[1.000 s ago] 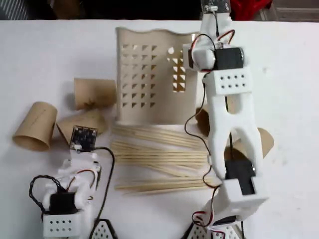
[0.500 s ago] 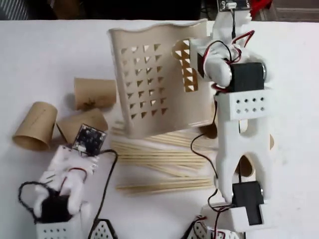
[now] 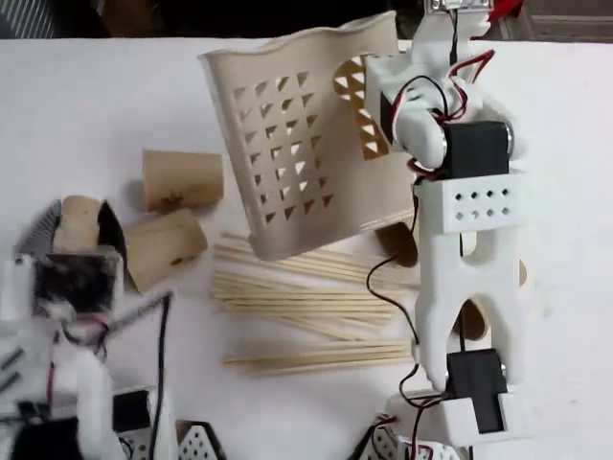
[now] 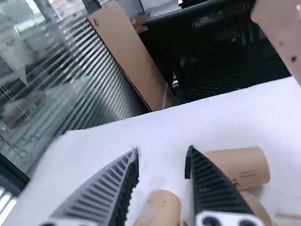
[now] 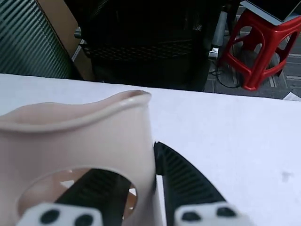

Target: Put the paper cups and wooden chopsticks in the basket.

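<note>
The basket [image 3: 306, 144] now tilts further, its wall clamped between the jaws of the right gripper [image 5: 143, 165]; the left gripper [image 4: 162, 153], jaws wide, now hangs above the leftmost paper cup [image 4: 160, 207].

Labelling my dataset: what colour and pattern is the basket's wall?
The cream plastic basket has rows of small triangular holes in its wall; clearest in the high view.

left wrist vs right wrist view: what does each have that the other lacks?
Left wrist: the open left hand over paper cups lying on their sides. Right wrist: the right hand shut on the basket wall, with a red stool behind. Both: the white table, a black mesh chair and a leaning cardboard sheet.
</note>
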{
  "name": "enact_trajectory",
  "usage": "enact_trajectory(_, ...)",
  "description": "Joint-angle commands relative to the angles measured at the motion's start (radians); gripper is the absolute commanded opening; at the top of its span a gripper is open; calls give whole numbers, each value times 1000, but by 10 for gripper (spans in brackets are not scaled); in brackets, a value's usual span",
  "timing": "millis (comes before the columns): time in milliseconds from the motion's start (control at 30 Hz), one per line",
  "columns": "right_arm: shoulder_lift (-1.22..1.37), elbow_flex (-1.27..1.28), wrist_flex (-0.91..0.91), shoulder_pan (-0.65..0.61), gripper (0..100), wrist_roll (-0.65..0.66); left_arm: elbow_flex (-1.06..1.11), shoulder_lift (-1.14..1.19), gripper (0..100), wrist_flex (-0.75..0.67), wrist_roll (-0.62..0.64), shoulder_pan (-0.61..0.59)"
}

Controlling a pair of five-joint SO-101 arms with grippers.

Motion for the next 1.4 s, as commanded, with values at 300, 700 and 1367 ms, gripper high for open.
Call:
enact_trajectory(300, -4, 107, -437, -10, 15, -9, -1537, 1392, 236, 629, 278, 50)
enact_trajectory(700, -18, 647, -1112, -5, 15, -11, -2142, 1771, 240, 532, 313, 211)
enact_trajectory(1367, -305, 1083, -1308, -27, 15, -173, -2140, 2101, 241, 531, 308, 328)
